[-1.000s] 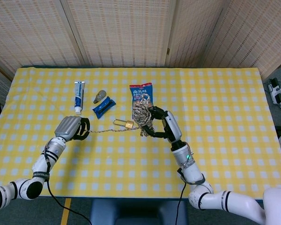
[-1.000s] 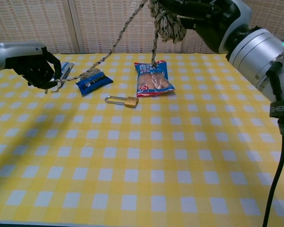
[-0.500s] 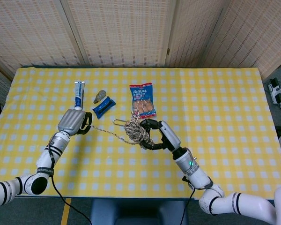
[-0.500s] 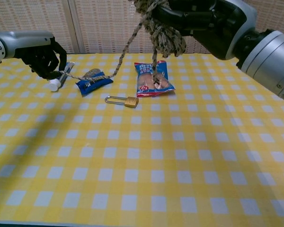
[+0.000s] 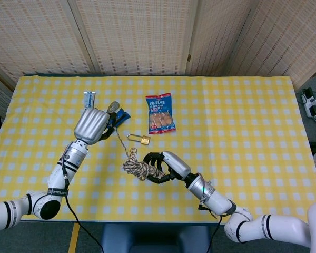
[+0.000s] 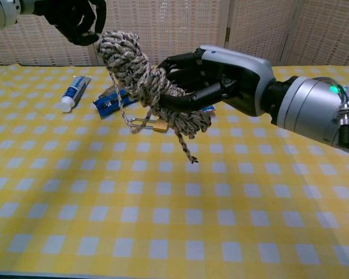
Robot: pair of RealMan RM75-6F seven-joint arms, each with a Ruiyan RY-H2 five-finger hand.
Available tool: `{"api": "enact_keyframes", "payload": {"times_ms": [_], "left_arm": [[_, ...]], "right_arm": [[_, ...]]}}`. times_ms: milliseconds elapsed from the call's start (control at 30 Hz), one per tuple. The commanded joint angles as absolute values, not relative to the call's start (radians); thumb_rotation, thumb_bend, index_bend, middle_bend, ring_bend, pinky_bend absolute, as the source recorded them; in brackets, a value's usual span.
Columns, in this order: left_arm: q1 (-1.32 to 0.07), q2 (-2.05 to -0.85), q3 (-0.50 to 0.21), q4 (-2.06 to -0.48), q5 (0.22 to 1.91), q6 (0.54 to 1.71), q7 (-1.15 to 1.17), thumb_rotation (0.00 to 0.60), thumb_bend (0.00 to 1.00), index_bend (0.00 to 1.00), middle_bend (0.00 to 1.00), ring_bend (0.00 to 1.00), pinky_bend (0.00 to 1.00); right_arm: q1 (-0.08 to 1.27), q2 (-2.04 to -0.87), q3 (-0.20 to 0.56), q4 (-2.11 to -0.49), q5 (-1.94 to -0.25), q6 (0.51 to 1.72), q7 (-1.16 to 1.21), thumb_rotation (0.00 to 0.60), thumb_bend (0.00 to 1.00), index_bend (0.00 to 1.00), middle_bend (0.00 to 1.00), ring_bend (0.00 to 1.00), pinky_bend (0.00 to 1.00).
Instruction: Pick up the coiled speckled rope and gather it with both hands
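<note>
The coiled speckled rope of beige and dark twisted cord (image 6: 148,87) is held clear of the yellow-and-white checked worktop (image 5: 242,121), in the air between the two hands. The bundle is clamped by the right hand (image 6: 212,78), its dark fingers (image 6: 186,100) wrapped around and under the coil. A single thin strand is seen running up and to the left from the bundle to the left hand (image 5: 92,125), whose fingers are curled shut on that strand's end; in the chest view this hand (image 6: 75,17) sits above and left of the coil.

The long axis of the bundle is judged to slope from upper left to lower right in the chest view, with a short loose tail hanging below. The coil lies just right of and below the left hand's fingers, so the gathering is judged to turn on that short span of strand being closed, the right hand already being on the bundle.

Counted on the worktop: one brass padlock with a steel shackle (image 5: 140,139), one blue snack packet (image 5: 160,113) with red edges, one white toothpaste tube (image 6: 73,92), one blue wrapped bar (image 6: 113,100). One rope and two hands are seen.
</note>
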State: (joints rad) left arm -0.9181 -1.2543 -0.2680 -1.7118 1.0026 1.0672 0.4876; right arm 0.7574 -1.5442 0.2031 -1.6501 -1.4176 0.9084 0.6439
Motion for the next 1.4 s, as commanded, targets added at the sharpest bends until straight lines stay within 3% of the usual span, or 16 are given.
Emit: {"api": "enact_keyframes", "payload": {"times_ms": [33,467,800,1100,1400], "left_arm": [[-0.932,-1.271,-0.278,-1.725,1.017,1.075,0.496,0.6,0.72,0.72,0.8,0.73,0.68],[-0.971,-1.345,-0.277,-1.78,1.086,1.079,0.502,0.6,0.71,0.72,0.8,0.73,0.68],[-0.925,-1.351,-0.231,-1.829,1.205,1.125,0.435,0.6,0.71,0.71,0.8,0.73,0.68],[-0.823,-1.298,-0.18,-1.833,1.277,1.189,0.324,0.6,0.71,0.72,0.8,0.73,0.68],[-0.736,-1.258,-0.156,-1.766,1.254,1.192,0.183,0.6,0.71,0.72,0.8,0.73,0.68]], "right_arm": [[0.792,-1.571,0.216,-1.663,-1.33,0.848,0.555,0.6,0.62,0.85,0.73,0.76,0.66],[0.865,-1.665,0.299,-1.644,-1.025,0.762,0.391,0.6,0.62,0.85,0.73,0.76,0.66],[0.863,-1.777,0.383,-1.558,-0.883,0.857,0.374,0.6,0.62,0.85,0.73,0.76,0.67],[0.789,-1.828,0.481,-1.506,-0.961,0.953,0.559,0.6,0.63,0.86,0.73,0.76,0.67],[0.731,-1.802,0.511,-1.513,-1.1,0.989,0.729,0.6,0.63,0.87,0.74,0.77,0.68]]}}
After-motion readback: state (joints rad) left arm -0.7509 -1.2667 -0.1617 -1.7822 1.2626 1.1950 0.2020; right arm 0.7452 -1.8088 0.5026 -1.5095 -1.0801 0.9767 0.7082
